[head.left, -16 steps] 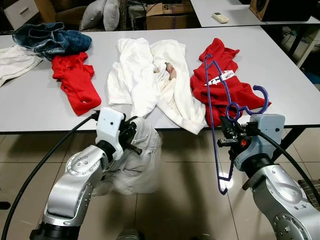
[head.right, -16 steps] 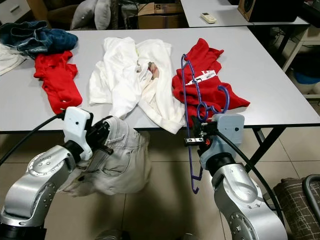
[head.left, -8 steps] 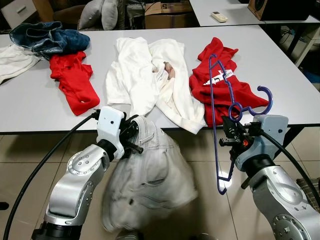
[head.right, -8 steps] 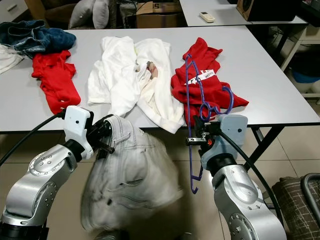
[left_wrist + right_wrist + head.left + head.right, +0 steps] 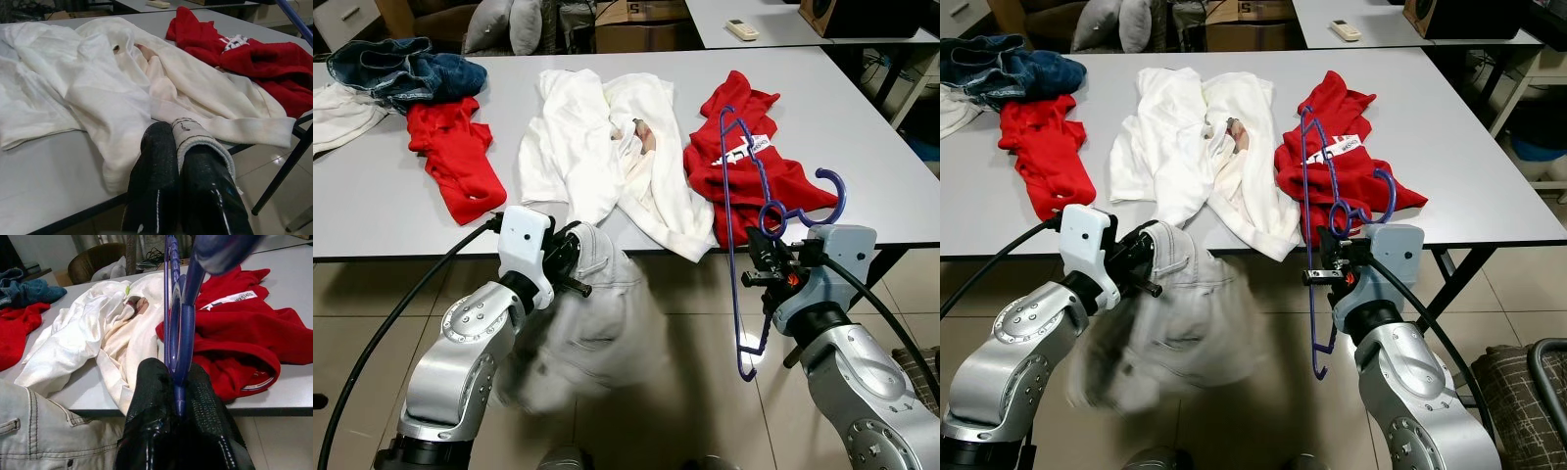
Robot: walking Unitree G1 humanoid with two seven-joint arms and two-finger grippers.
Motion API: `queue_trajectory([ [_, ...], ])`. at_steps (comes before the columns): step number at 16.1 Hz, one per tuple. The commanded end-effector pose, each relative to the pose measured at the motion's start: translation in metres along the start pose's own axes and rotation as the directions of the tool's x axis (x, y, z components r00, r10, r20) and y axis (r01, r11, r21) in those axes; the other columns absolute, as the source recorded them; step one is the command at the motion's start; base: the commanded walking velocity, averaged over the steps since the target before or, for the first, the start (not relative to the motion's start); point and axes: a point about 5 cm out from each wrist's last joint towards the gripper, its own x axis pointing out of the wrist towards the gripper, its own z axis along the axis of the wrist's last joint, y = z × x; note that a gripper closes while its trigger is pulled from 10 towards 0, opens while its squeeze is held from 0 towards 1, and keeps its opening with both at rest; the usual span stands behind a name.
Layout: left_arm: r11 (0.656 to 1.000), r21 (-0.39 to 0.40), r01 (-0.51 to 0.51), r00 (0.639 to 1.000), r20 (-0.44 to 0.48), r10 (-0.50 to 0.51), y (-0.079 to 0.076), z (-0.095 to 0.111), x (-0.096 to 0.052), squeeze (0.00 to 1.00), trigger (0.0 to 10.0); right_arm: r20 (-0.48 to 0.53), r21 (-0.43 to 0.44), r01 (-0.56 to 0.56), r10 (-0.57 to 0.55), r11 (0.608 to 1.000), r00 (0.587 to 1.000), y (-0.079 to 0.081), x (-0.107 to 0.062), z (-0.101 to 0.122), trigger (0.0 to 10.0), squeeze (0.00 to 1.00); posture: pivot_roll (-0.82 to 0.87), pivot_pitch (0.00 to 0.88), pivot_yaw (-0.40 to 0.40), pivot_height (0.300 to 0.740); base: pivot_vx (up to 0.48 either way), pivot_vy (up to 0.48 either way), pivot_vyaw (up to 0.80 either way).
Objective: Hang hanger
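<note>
Your right tool (image 5: 766, 271) grasps the purple plastic hanger (image 5: 741, 225); your left tool (image 5: 576, 262) clenches pale grey denim trousers (image 5: 592, 328), not yet hung, near the surface (image 5: 862, 127)

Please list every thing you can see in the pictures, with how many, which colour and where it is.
hanger: 1, purple, held upright in front of the table's near edge
pale jeans: 1, light grey, hanging below the table edge, blurred
white garments: a heap, white, middle of the table
red garment with label: 1, red, right part of the table
red garment: 1, red, left part of the table
denim garment: 1, blue, far left corner
table: 1, grey
remote control: 1, white, on the far table
left claw: 1, black, shut on the pale jeans
right claw: 1, black, shut on the hanger
</note>
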Motion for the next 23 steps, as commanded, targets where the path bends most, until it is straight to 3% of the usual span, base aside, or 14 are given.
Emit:
queue_trajectory([
  [1, 1.0, 0.028, -0.007, 0.994, 0.106, 0.004, 0.002, 0.024, 0.0, 0.0, 10.0, 0.001, 0.004, -0.018, 0.018, 1.0, 1.0, 0.002, 0.002, 0.001, 10.0, 0.0, 0.01, 0.088, 0.058, 0.74, 0.27, 0.0, 0.0],
  [10, 1.0, 0.023, -0.018, 0.977, 0.212, 0.012, 0.006, 0.055, 0.01, 0.0, 10.0, 0.026, -0.03, -0.06, 0.061, 0.998, 0.998, 0.001, 0.011, 0.009, 10.0, 0.0, 0.0, 0.061, 0.044, 0.74, 0.302, 0.0, -0.24],
  [12, 1.0, -0.01, -0.03, 0.972, 0.232, 0.031, 0.009, 0.057, 0.012, 0.0, 10.0, 0.024, -0.051, -0.073, 0.074, 0.996, 0.997, 0.001, 0.013, 0.011, 10.0, 0.0, 0.0, 0.047, 0.038, 0.74, 0.343, 0.0, 0.0],
  [19, 1.0, 0.002, -0.029, 0.966, 0.257, 0.028, 0.012, 0.069, 0.014, 0.0, 10.0, 0.014, -0.103, -0.158, 0.16, 0.982, 0.987, 0.002, 0.013, 0.014, 10.0, 0.0, 0.01, 0.029, 0.03, 0.74, 0.344, 0.0, 0.0],
  [21, 0.999, 0.026, -0.023, 0.958, 0.287, 0.014, 0.014, 0.082, 0.018, 0.0, 10.0, 0.018, -0.138, -0.235, 0.239, 0.962, 0.971, -0.001, 0.01, 0.023, 10.0, 0.0, 0.01, 0.024, 0.028, 0.74, 0.349, 0.0, 0.0],
  [23, 0.996, 0.083, -0.04, 0.936, 0.352, 0.009, 0.032, 0.121, 0.037, 0.0, 10.0, 0.038, -0.193, -0.305, 0.318, 0.933, 0.947, -0.022, 0.003, 0.048, 10.0, 0.0, 0.01, 0.001, 0.02, 0.74, 0.349, 0.0, 0.0],
])
